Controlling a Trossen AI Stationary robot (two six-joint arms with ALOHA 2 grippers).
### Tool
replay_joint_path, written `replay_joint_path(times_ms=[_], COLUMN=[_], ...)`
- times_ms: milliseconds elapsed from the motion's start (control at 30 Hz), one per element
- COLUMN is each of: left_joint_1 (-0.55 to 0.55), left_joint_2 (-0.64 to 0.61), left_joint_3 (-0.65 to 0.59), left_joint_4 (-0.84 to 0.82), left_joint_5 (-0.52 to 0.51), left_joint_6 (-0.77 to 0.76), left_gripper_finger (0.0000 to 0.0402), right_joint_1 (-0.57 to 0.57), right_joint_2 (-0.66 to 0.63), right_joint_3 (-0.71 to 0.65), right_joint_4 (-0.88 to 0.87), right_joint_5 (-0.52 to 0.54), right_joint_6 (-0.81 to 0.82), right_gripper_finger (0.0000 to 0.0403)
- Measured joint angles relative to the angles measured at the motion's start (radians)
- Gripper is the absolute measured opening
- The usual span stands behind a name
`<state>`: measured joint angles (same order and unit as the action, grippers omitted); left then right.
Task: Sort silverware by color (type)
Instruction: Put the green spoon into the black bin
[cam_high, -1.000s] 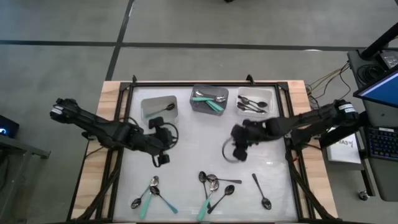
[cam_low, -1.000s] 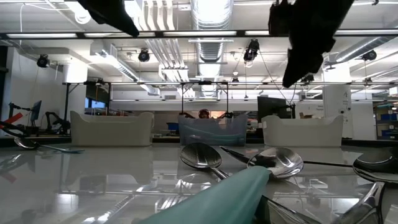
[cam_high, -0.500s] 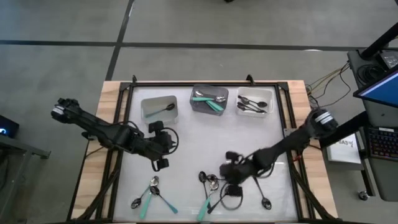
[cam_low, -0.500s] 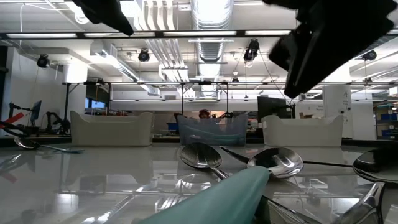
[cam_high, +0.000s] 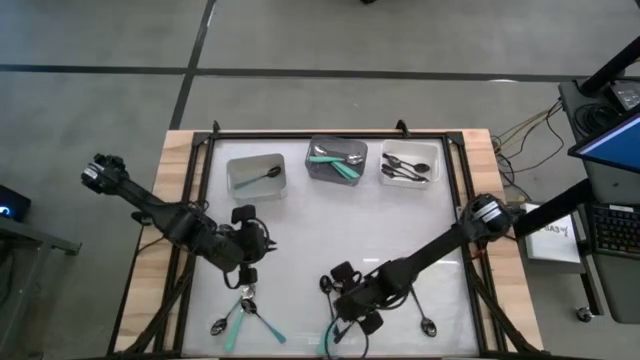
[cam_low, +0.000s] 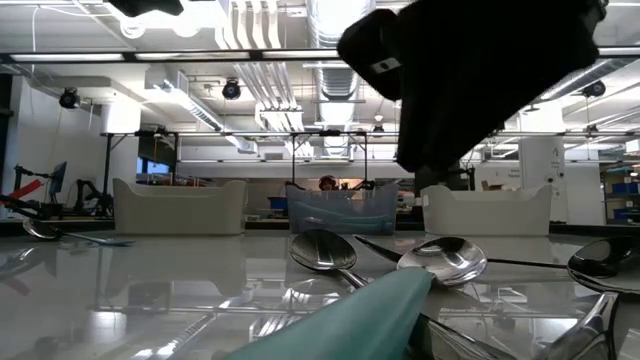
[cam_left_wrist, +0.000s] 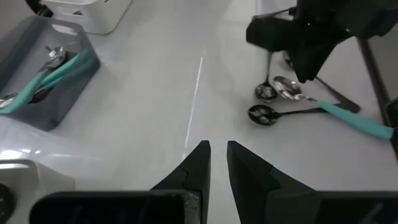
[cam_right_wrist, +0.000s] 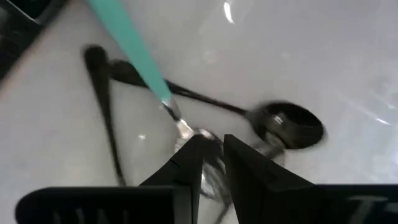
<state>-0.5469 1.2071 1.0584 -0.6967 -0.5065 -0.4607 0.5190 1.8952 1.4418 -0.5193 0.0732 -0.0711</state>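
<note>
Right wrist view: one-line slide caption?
Right gripper low over a tangled cluster: teal-handled spoon crossing a black spoon.

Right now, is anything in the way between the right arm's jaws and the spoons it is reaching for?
Nothing visible. The right gripper hangs directly over the tangled spoons, its jaws nearly together above a teal-handled spoon and a black spoon. The only trouble is that these spoons cross each other.

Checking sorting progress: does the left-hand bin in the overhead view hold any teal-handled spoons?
Yes, the left bin holds just one teal-handled spoon; more teal-handled spoons lie in the middle bin.
</note>
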Motion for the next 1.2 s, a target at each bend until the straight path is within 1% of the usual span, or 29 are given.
replay_joint_path(times_ms=[100,400,567,733,900,1000,1100,1200], left_joint_1=[-0.024,-0.051,-0.053,-0.053,-0.052,-0.052,-0.052,-0.052], left_joint_2=[-0.001,-0.001,-0.001,-0.001,-0.001,-0.001,-0.001,-0.001], left_joint_3=[0.0,0.0,0.0,0.0,0.0,0.0,0.0,0.0], left_joint_4=[0.0,0.001,0.0,0.0,0.001,0.001,0.0,0.0], left_joint_5=[-0.003,-0.005,-0.007,-0.007,-0.008,-0.008,-0.008,-0.008], left_joint_6=[-0.008,-0.02,-0.02,-0.02,-0.02,-0.02,-0.02,-0.02], left_gripper_finger=[0.0038,0.0038,0.0038,0.0038,0.0038,0.0038,0.0038,0.0038], right_joint_1=[0.0,0.0,0.0,0.0,0.0,-0.002,-0.002,-0.002], right_joint_2=[0.038,0.151,0.161,0.152,0.148,0.149,0.151,0.151], right_joint_3=[0.041,0.111,0.111,0.114,0.145,0.145,0.144,0.144], right_joint_4=[0.006,-0.001,-0.01,-0.035,-0.02,-0.032,-0.033,-0.03], right_joint_5=[-0.048,-0.048,-0.049,-0.051,-0.051,-0.049,-0.058,-0.097], right_joint_6=[0.0,-0.025,-0.049,-0.029,0.064,0.081,0.08,0.08], right_gripper_finger=[0.0056,0.0058,0.0061,0.0059,0.006,0.0068,0.0084,0.0104])
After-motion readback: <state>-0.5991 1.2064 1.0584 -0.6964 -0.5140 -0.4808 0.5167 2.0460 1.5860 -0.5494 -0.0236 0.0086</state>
